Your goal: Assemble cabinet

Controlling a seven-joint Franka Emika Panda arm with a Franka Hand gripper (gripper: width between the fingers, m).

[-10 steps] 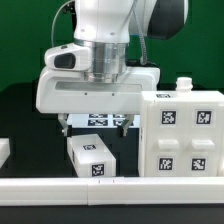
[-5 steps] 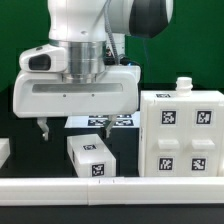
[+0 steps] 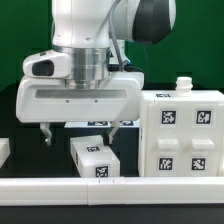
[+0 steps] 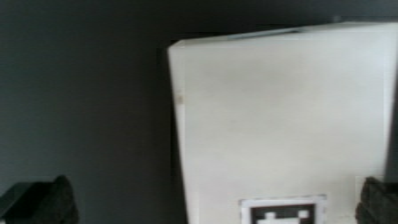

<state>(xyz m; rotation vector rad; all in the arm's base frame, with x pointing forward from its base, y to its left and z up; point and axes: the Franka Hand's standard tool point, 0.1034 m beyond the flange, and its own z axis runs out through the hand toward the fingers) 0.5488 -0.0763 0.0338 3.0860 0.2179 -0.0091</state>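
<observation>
At the far edge of the exterior view's left, a small white part lies on the dark table, well apart from the work and of no concern for this step.

Next along, the claw hangs wide open and empty, just above a small white block with a black-and-white tag on its top face. The step in hand looks like the approach for picking up that block. The claw does not seem centred yet. In the wrist view the block sits much closer to one fingertip than to the other. In the exterior view one fingertip looks to be over the block's edge rather than outside it. A good grasp would call for sliding the claw a little toward the exterior view's right and squaring the wrist to the block's long sides. Only then should it go down, so that neither finger lands on top.

Behind the block lies the marker board, partly hidden by the arm; the descent should stay clear of it.

On the exterior view's right stands the cabinet, upright on the table near the block but apart from it. Its tagged front faces the camera and a small knob sits on its top. The sideways correction should stop short of its wall.
</observation>
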